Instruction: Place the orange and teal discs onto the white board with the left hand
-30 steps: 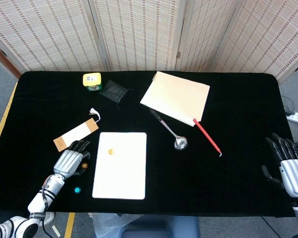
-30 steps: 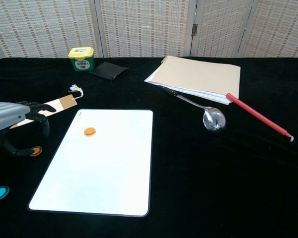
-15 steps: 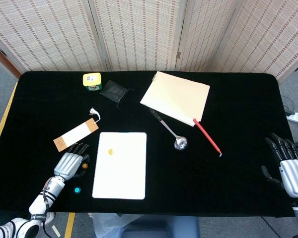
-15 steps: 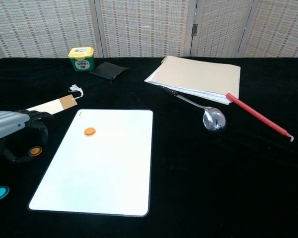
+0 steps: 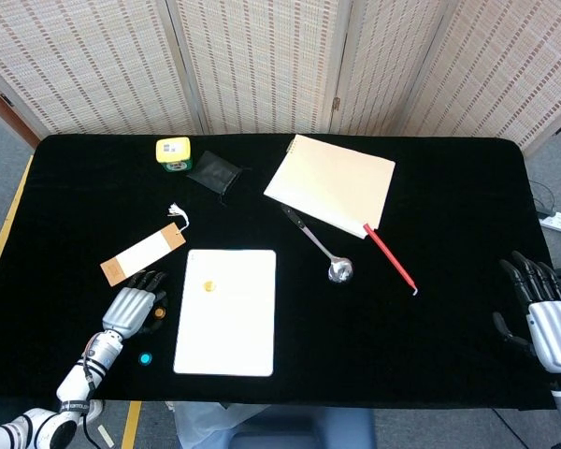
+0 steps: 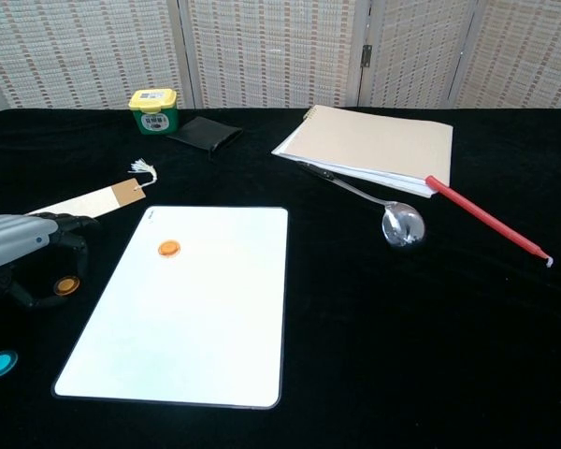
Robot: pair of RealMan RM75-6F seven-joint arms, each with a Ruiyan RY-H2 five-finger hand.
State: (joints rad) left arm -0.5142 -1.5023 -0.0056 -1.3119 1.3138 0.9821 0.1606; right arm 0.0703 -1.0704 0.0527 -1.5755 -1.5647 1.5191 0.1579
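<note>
board: white, lies flat near the front left of the black table, long side running away from me
done: one orange disc already sits on the board, near its far left corner; in the head view it shows at
second orange disc: off the board, on the cloth just left of its left edge, right under my left hand's curled fingers
one teal disc: off the board too, on the cloth nearer me and left of the board's near corner; head view has it at
left hand: hovering low over the second orange disc, fingers arched down around it, thumb on the near side; I judge it holds nothing yet, fingers apart, though I cannot tell for sure whether any tip touches the disc
right hand: parked at the far right edge of the table, fingers spread, empty, well apart from everything
progress: I'd put it at about a quarter; one disc placed, three left as far as I can see
left to do: pinch the orange disc, carry it the short way right onto the board, then the same for the two teal ones
risk: the discs are thin and flat on soft cloth, so I expect the pinch may slip or push the disc aside
</note>
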